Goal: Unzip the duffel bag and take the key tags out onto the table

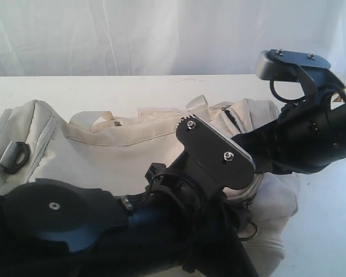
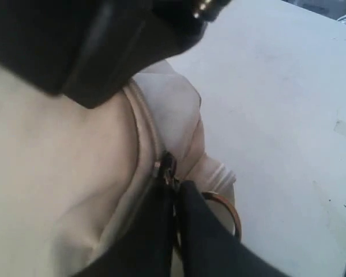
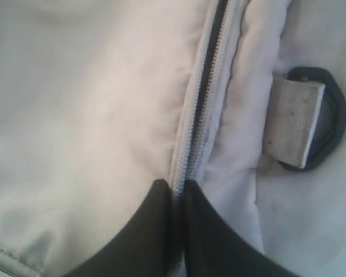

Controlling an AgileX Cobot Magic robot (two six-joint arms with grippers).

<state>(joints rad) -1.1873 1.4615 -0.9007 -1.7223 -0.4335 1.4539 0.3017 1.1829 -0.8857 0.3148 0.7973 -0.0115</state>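
Observation:
The beige duffel bag (image 1: pixel 104 150) lies across the white table (image 1: pixel 132 92). At the bag's right end, my left gripper (image 2: pixel 174 183) is shut on the small dark zipper pull (image 2: pixel 166 166), its loop sticking out beside the fingers. My right gripper (image 3: pixel 177 187) is shut on the grey zipper (image 3: pixel 190 133), pinching the zipper line between its black fingers (image 3: pixel 144 231). Farther along that zipper a dark gap (image 3: pixel 219 23) shows between its two sides. The key tags are hidden.
My left arm (image 1: pixel 104 225) fills the front of the exterior view; the right arm (image 1: pixel 311 133) reaches in from the right over the bag's end. A black D-ring on webbing (image 3: pixel 328 115) sits beside the zipper. Bare table (image 2: pixel 277 115) lies beyond the bag's end.

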